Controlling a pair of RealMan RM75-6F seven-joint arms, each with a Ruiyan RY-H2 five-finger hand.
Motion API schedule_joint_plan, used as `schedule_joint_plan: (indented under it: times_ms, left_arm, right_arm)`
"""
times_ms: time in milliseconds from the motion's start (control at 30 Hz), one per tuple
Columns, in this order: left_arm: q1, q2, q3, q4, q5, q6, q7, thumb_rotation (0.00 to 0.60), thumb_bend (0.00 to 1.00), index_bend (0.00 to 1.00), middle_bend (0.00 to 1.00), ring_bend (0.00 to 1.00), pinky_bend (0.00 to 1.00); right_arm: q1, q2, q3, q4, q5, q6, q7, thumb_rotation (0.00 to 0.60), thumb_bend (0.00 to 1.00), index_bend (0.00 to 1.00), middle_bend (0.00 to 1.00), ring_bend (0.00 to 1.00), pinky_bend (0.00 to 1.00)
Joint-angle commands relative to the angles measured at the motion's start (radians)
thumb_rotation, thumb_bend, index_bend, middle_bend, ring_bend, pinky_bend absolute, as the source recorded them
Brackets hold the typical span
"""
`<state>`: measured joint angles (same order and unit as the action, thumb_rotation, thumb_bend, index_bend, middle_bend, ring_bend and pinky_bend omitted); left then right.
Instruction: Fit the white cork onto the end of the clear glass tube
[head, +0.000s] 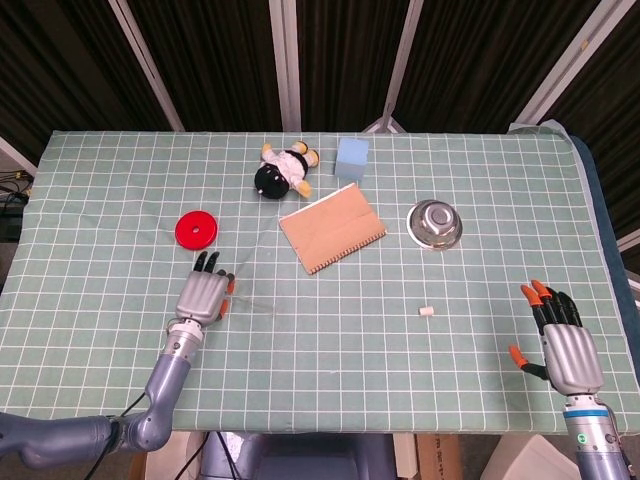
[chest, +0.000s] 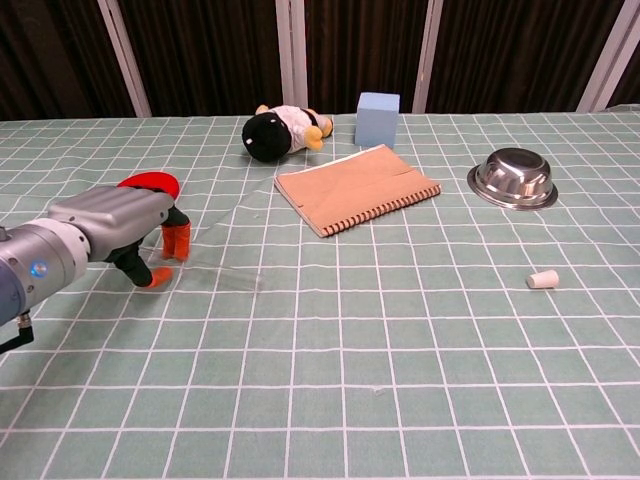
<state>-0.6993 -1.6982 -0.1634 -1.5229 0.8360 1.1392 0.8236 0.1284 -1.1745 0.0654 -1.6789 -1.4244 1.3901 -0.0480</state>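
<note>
Glass tube was barely readable, just a faint streak on the mat; its near end sat under the left hand, so contact couldn't be judged. Red disc was mostly hidden behind that hand in the chest view. Right hand never showed in the chest view. Cork was too small for any detail.
</note>
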Motion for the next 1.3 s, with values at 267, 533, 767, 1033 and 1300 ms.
schedule_joint_plan:
  times_ms: [267,533,767,1033,1300]
  left_arm:
    - [-0.001,0.020,-0.007,-0.023,0.073,0.020,-0.067,0.600,0.71,0.51,0.45,0.08,0.00]
    - [0.010,0.051,0.004,-0.031,0.180,0.035,-0.158,0.600,0.72,0.51,0.45,0.08,0.00]
    - [0.021,0.090,-0.008,-0.048,0.244,0.043,-0.245,0.600,0.72,0.51,0.45,0.08,0.00]
    - [0.024,0.139,-0.053,-0.102,0.250,0.057,-0.292,0.600,0.72,0.51,0.45,0.08,0.00]
    - [0.025,0.184,-0.089,-0.154,0.225,0.076,-0.287,0.600,0.72,0.50,0.45,0.08,0.00]
  right_arm:
    - [-0.002,0.000,-0.001,-0.003,-0.002,0.002,-0.004,0.600,0.32,0.00,0.00,0.00,0.00]
    - [-0.005,0.001,-0.001,-0.006,0.000,0.002,-0.004,0.600,0.32,0.00,0.00,0.00,0.00]
    - [0.020,-0.003,0.011,-0.015,0.019,-0.036,-0.034,0.600,0.32,0.01,0.00,0.00,0.00]
    - [0.120,-0.053,0.059,-0.030,0.090,-0.157,-0.159,0.600,0.32,0.23,0.10,0.00,0.00]
    - [0.236,-0.160,0.106,0.010,0.208,-0.269,-0.316,0.600,0.32,0.41,0.14,0.00,0.00]
